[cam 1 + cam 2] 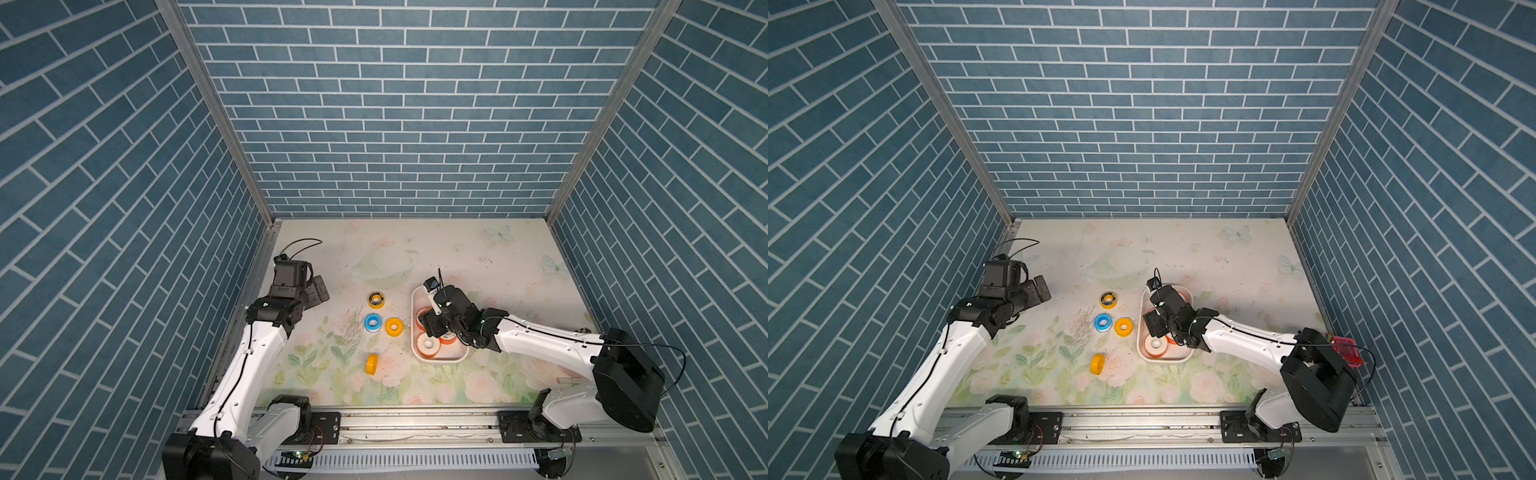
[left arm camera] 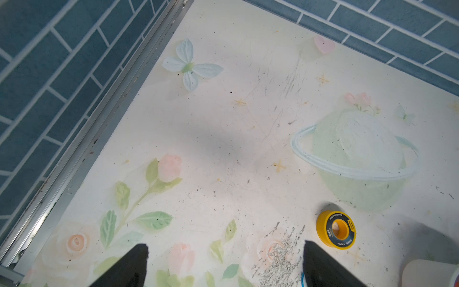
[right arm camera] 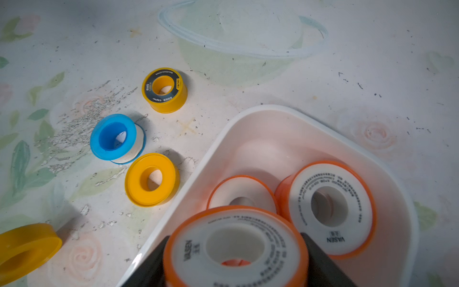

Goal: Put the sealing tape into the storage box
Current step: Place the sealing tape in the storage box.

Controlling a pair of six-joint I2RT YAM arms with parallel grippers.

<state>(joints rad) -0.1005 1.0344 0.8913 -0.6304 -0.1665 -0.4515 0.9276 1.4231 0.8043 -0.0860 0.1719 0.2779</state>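
Yellow spool on edge (image 1: 372, 363) lies nearest, loose on the table. The right gripper (image 3: 237, 268) clamps an orange-rimmed spool (image 3: 236, 248) over the storage box (image 3: 273, 108), which holds at least two more. Beyond, the blue spool (image 1: 373, 323), flat yellow spool (image 1: 393, 326) and black-faced spool (image 1: 376, 299) wait. The left gripper (image 2: 224, 244) gapes wide, empty.

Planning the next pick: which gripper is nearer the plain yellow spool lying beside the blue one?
Right. The right gripper, shut on an orange spool, hangs over the storage box right beside the yellow spool; the open left gripper is farther away, beyond the blue spool.
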